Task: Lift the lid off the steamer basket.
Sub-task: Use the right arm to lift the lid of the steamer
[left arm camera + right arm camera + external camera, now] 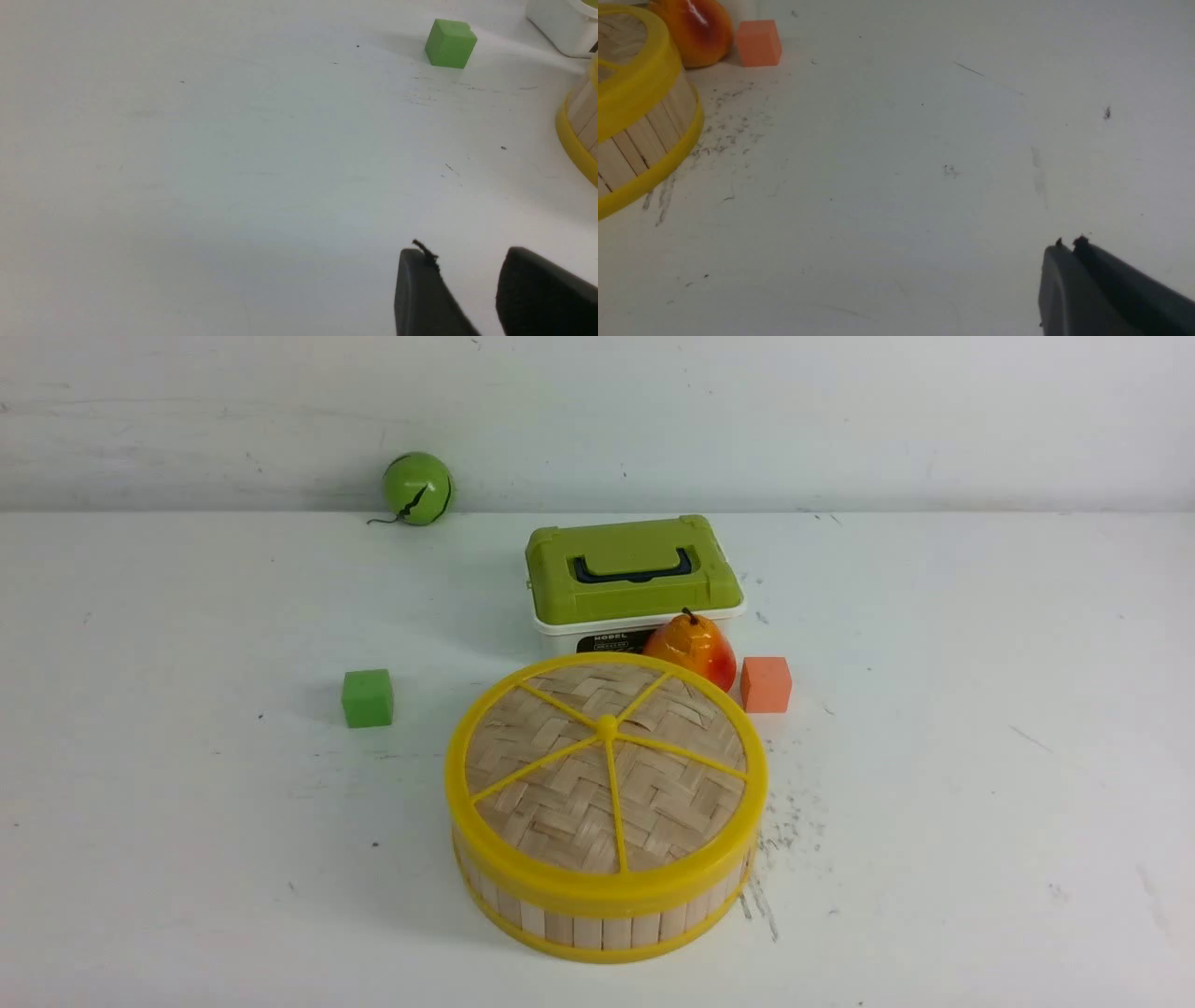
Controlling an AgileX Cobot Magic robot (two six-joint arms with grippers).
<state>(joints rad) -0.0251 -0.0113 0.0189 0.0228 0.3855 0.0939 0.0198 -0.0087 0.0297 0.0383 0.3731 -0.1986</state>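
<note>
The lid (607, 767) caps the basket (602, 933); left fingers (420, 289) parted, right (1069, 284) seemingly clenched.

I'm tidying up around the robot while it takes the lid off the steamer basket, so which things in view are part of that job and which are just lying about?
Part of the job:
- woven bamboo lid
- steamer basket

Just lying about:
- green ball
- green-lidded white box
- red-orange pear
- green cube
- orange cube
</note>
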